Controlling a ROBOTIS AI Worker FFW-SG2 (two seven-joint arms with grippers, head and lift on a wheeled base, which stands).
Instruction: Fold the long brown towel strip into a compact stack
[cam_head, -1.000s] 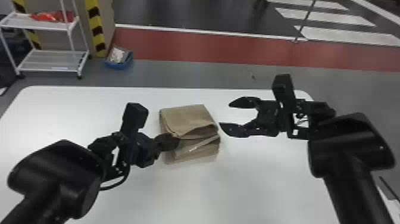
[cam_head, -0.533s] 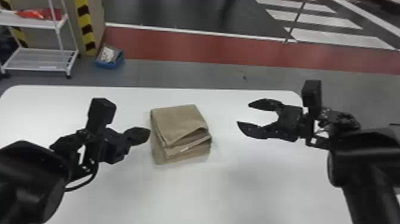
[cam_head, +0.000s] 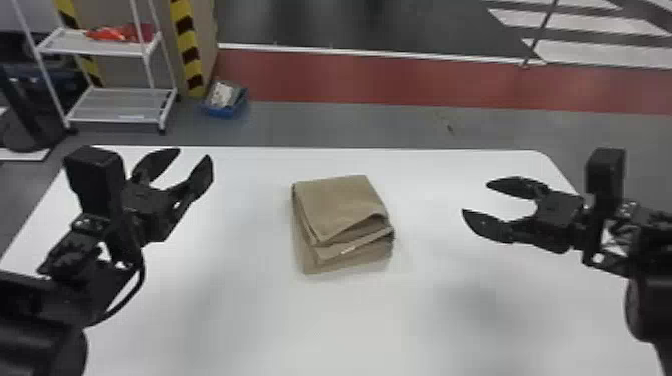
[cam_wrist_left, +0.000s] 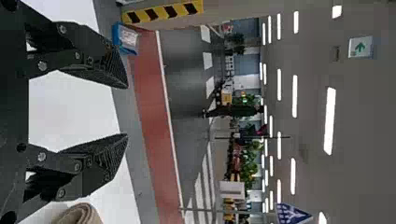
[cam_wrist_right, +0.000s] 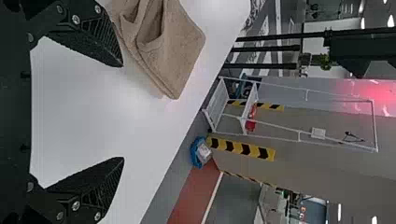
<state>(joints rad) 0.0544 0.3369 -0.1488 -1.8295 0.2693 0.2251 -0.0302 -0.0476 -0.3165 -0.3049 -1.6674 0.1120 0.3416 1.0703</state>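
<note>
The brown cloth towel strip (cam_head: 336, 205) lies folded into a compact, roughly four-sided stack on the smooth white surface (cam_head: 225, 305), between the two claws and apart from both. Its top panel is mostly flat, matte and plain brown, with a gentle ripple toward the robot's side. There the layers are out of line: the lower ones jut out in steps toward the robot, the bottom one farthest. At the right of that side, the upper flap bows up in a soft arch, leaving a shadowed gap beneath it. A small whitish mark shows on the edge of one layer. The right wrist view shows loose, rounded folds and a blunt corner; the left wrist view shows one end curling round like a roll.

The black left claw (cam_head: 194, 155) is about half open, with nothing between its fingers. The black right claw (cam_head: 476, 197) is wide and likewise empty, above the surface.
</note>
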